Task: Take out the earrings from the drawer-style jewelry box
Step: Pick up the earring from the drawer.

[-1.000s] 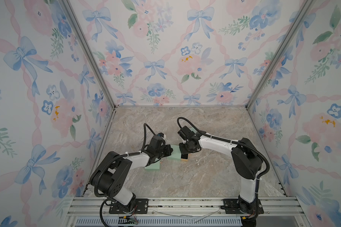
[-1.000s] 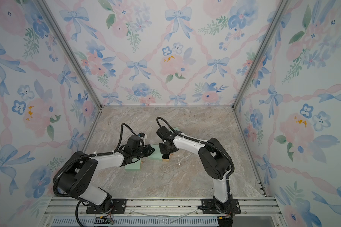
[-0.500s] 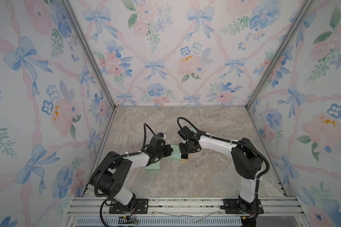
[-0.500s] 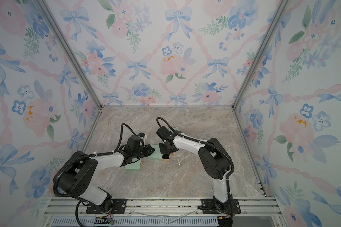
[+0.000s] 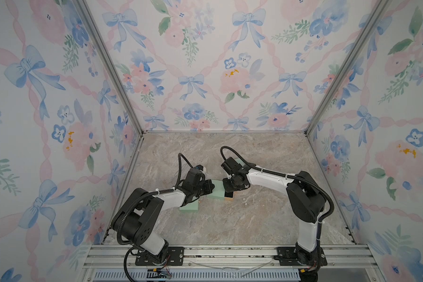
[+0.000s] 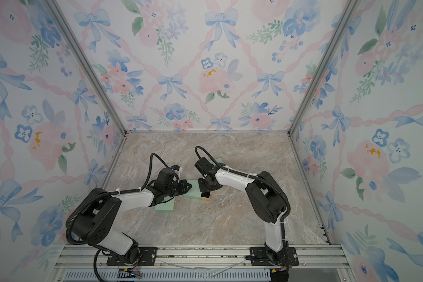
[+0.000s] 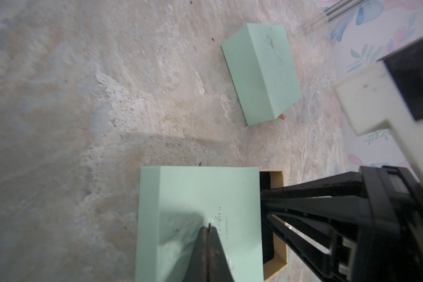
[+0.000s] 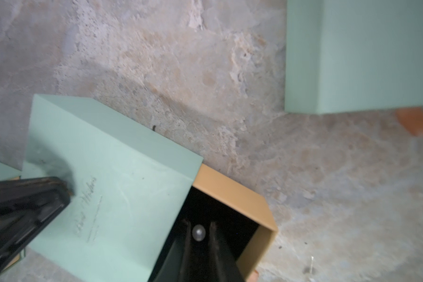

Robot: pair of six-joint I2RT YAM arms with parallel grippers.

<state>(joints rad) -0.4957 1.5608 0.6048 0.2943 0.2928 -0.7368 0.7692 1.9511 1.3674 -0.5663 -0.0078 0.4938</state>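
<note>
Nearest the desk's [image 5: 230, 227] front edge, a spare mint box [image 5: 189, 208] is lying. Just beyond, the left gripper [image 7: 208, 227], jaws clenched, is pressing on the jewelry box [image 7: 181, 207], unmoved since a second ago. The right gripper [image 8: 198, 222] is reaching into its pulled-out drawer [image 8: 232, 190], jaws narrowing around one earring [image 8: 198, 233] lying there, not visibly gripping yet; lifting appears imminent. Farthest back, another mint box [image 7: 261, 73] is sitting.

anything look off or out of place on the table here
Only small things: a tiny earring lies loose on the marble table beside the pulled-out tan drawer, easy to lose, and an orange tab pokes out from under the second green box. Nothing looks spilled or broken.
</note>
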